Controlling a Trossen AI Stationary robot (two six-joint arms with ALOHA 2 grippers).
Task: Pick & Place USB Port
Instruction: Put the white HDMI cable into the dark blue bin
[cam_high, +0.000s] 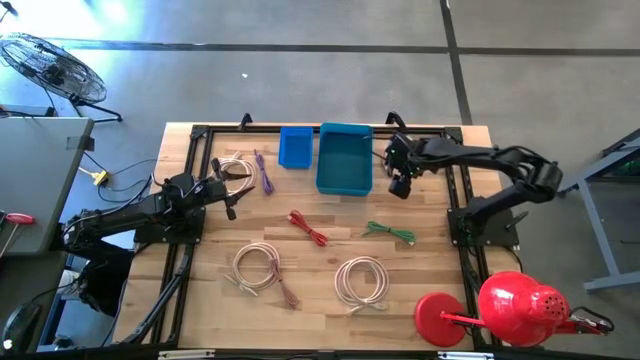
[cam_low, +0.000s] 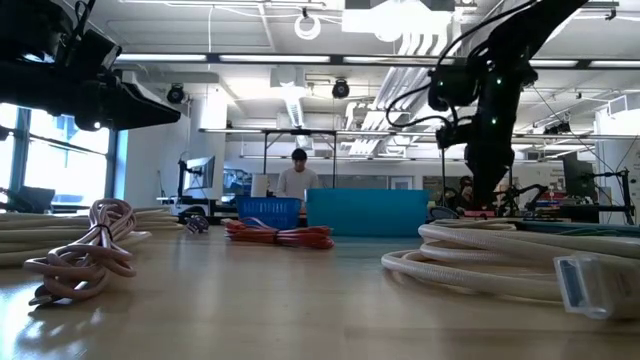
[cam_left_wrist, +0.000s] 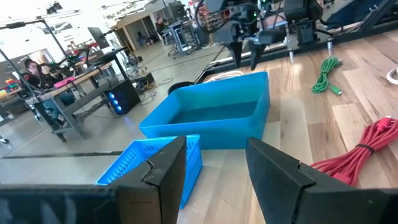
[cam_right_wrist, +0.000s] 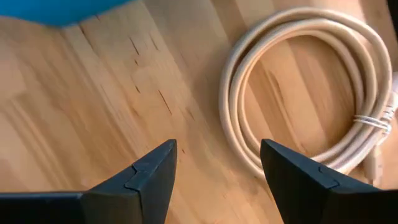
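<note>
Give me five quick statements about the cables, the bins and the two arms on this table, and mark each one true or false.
1. The red cable lies on the bare table, outside both bins. True.
2. The right gripper holds the green cable. False: its jaws are open and empty, beside the large blue bin.
3. The small blue basket stands left of the large blue bin in the high view. True.
4. The purple cable is inside the large blue bin. False: it lies on the table left of the basket.
5. The left gripper is empty. True.
</note>
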